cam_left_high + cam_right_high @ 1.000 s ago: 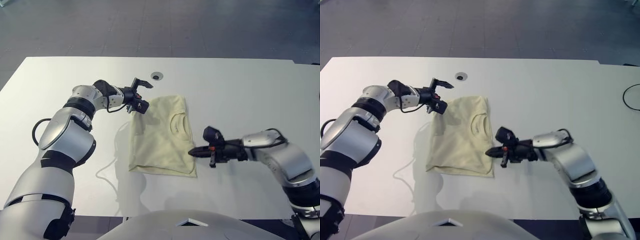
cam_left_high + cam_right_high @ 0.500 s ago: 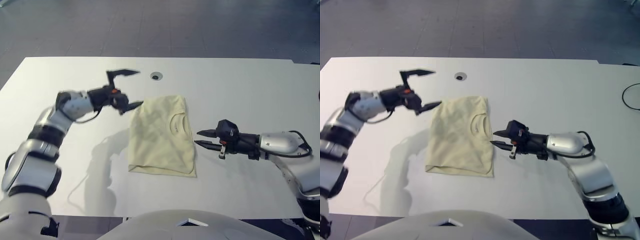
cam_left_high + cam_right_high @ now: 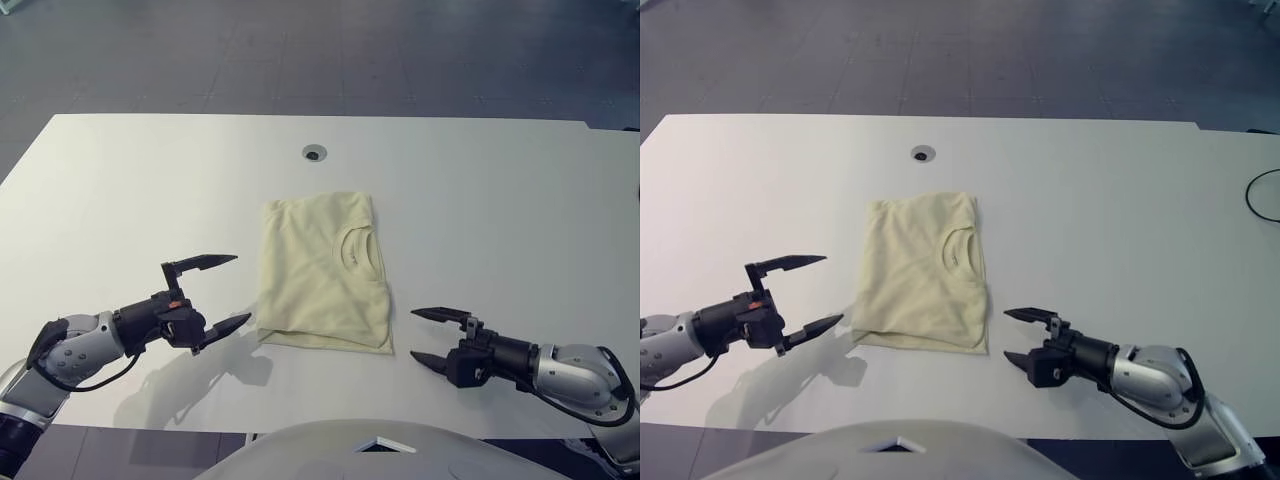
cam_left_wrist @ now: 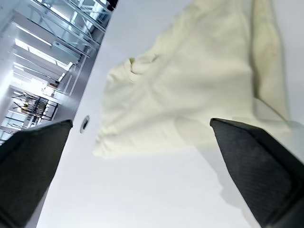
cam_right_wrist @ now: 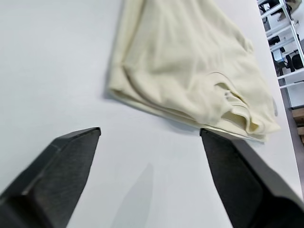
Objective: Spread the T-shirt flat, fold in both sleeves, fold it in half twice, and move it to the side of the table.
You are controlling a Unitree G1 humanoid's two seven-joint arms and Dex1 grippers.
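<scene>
T-shirt (image 3: 322, 270): pale yellow, folded to a long rectangle, lying flat on the white table (image 3: 500, 200), in the gap between the two grippers and farther out from the robot than either. Neckline (image 3: 358, 250) shows on the top layer, on the half toward the right gripper. Stacked layers are visible along the shirt's near edge, the edge closest to both grippers. Left gripper (image 3: 243, 287): fingers spread wide, nothing held, tips pointing toward the shirt. It sits off the shirt's left side at the near-left corner; the lower fingertip (image 3: 240, 319) is near that corner but apart from it, with bare table between, and the upper finger is raised above the table. In the left wrist view the cloth lies ahead, framed by the two dark fingers (image 4: 33, 166), with no contact. Right gripper (image 3: 413, 333): fingers also spread wide, empty, tips pointing toward the shirt's near-right corner. It is off the shirt's right side and a little nearer the robot than the near edge, with no contact. In the right wrist view the folded corner lies ahead of the fingers. Round hole (image 3: 314, 153) in the table: beyond the shirt's far edge, well apart from both grippers. Dark cable loop (image 3: 1262, 190) at the table's right edge, well beyond the right gripper.
</scene>
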